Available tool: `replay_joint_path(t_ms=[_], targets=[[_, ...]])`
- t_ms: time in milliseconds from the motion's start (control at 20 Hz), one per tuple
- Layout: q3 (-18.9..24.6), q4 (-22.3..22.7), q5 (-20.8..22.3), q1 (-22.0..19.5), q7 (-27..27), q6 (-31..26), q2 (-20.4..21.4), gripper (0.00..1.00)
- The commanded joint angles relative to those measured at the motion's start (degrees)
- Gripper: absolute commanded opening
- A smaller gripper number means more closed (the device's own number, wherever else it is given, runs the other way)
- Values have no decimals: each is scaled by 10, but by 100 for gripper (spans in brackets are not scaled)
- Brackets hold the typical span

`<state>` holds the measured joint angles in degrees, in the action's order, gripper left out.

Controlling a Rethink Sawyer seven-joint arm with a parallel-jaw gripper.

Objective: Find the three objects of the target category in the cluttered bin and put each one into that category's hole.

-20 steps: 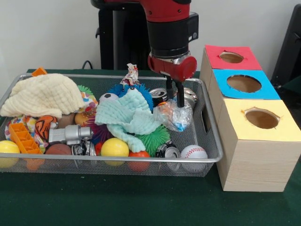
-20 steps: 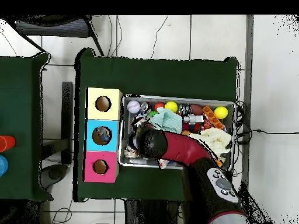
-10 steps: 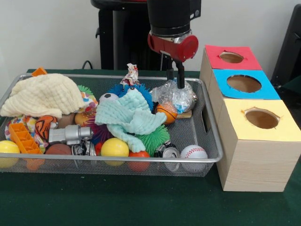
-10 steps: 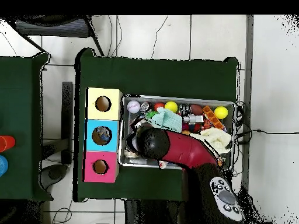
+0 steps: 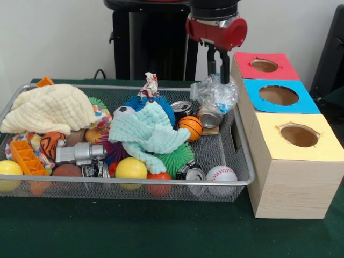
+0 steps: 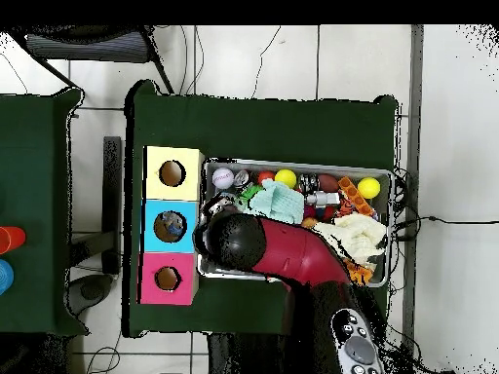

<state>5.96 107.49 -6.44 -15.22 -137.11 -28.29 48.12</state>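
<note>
Front view: a red and black robot arm comes down from the top edge, and its claw pinches a crumpled clear plastic bottle, holding it lifted above the right end of a silver wire mesh bin. Just below the claw, inside the bin, lie a crushed silver can and a small orange basketball. Lower left of the claw a pale teal washcloth drapes over spiky rubber balls, and far to its left sits a cream knitted cloth. Well below the claw, at the bin's near wall, rests a white baseball. Right of the claw stands a wooden box with three round holes, topped red, blue and yellow; the red one is closest to the claw. Everything stands on a dark green worktop

Overhead view: the arm's red and black wrist covers the claw and the bottle, at the bin end beside the blue-topped hole
</note>
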Motion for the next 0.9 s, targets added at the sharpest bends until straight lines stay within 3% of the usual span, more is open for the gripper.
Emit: replay_joint_path(t_ms=[50, 450, 900], targets=[[-35, -27, -41, 44, -138, -105, 20, 0], [-62, -20, -76, 90, -155, -77, -1, 0], [-79, 38, -125, 135, -166, -3, -20, 0]])
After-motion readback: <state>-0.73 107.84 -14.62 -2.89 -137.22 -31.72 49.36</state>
